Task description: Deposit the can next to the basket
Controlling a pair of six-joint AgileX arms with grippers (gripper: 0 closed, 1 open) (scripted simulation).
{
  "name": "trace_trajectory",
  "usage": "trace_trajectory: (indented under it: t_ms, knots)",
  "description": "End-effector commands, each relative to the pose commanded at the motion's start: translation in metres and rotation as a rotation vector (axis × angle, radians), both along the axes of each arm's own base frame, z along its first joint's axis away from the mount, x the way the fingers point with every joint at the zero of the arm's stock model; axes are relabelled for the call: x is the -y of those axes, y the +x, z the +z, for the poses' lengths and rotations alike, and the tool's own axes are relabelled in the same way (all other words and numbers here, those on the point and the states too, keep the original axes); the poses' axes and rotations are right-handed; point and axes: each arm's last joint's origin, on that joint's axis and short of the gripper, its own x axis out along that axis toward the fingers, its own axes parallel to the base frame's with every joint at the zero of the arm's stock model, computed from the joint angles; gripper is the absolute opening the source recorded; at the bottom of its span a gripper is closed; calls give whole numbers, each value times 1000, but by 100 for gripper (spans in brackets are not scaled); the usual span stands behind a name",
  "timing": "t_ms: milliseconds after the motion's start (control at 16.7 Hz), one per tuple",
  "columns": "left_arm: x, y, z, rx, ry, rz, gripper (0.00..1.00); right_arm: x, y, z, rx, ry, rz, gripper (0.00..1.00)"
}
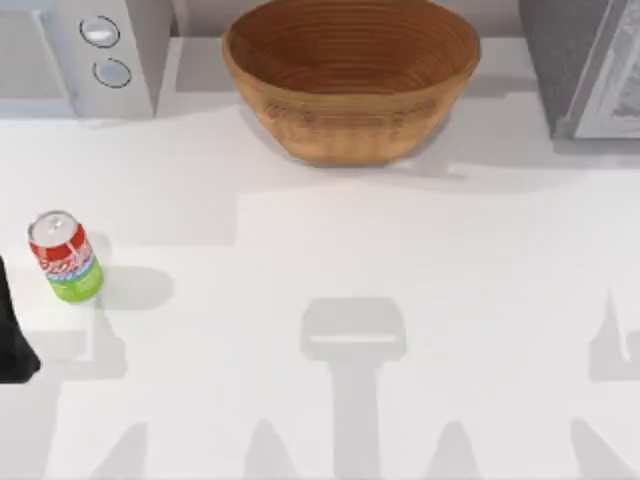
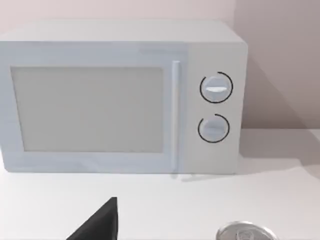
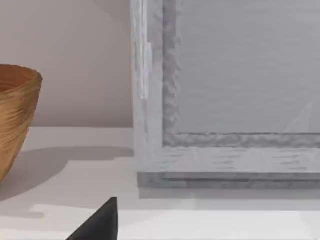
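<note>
The can (image 1: 65, 257) stands upright near the table's left edge, silver top, red band, lime-green base. Its silver top (image 2: 245, 233) also peeks in at the edge of the left wrist view. The wicker basket (image 1: 350, 75) sits at the back centre of the table, well apart from the can; its brown wall (image 3: 15, 120) appears in the right wrist view. A black part of my left arm (image 1: 12, 340) is at the table's left edge, just in front of the can and not touching it. A black tip of my left gripper (image 2: 97, 227) and of my right gripper (image 3: 97, 225) show low in their wrist views.
A white microwave (image 1: 85, 55) with two dials stands at the back left, behind the can. A grey framed box (image 1: 585, 65) stands at the back right, beside the basket. Open tabletop (image 1: 350, 260) lies between the can and the basket.
</note>
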Motion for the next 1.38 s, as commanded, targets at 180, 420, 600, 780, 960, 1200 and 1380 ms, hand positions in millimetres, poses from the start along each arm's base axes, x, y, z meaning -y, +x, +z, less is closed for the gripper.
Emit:
trace_trajectory:
  t_ms: [180, 420, 600, 780, 960, 1200, 1380]
  knots:
    - [0, 0, 2, -6, 7, -1, 100, 0, 0, 0, 0, 0, 0, 100]
    - [1, 2, 28, -101, 87, -9, 100, 0, 0, 0, 0, 0, 0, 100]
    - [2, 13, 61, -249, 168, -39, 100, 0, 0, 0, 0, 0, 0, 100]
    - [5, 39, 81, -446, 243, -94, 100, 0, 0, 0, 0, 0, 0, 100]
    - [8, 62, 93, -604, 310, -155, 100, 0, 0, 0, 0, 0, 0, 100]
    - [12, 100, 109, -789, 384, -234, 100, 0, 0, 0, 0, 0, 0, 100]
    - [14, 131, 119, -903, 440, -285, 100, 0, 0, 0, 0, 0, 0, 100]
